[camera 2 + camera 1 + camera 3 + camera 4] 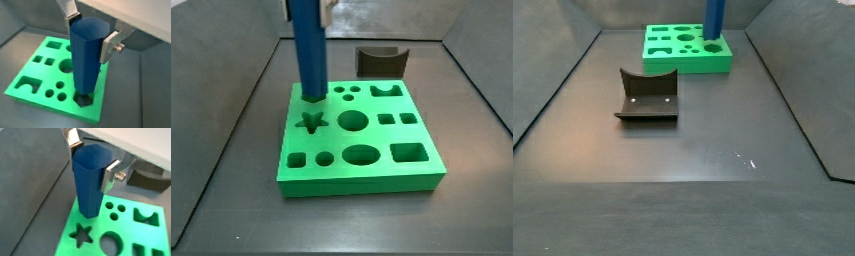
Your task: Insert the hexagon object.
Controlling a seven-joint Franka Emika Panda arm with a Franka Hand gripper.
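Observation:
The hexagon object (87,60) is a long blue faceted bar, held upright. My gripper (92,35) is shut on its upper end, one silver finger (109,46) on each side; both wrist views show this grip (93,163). The bar's lower end hangs just above the green block (40,75) at a dark hexagon hole (83,100) near a corner. In both side views the bar (307,50) hangs over one corner of the block and runs up out of frame (715,20).
The green block (684,60) has star, round, square and arch holes. The dark fixture (647,97) stands apart from the block on the grey floor; it also shows behind the block (381,60). Grey walls surround the floor.

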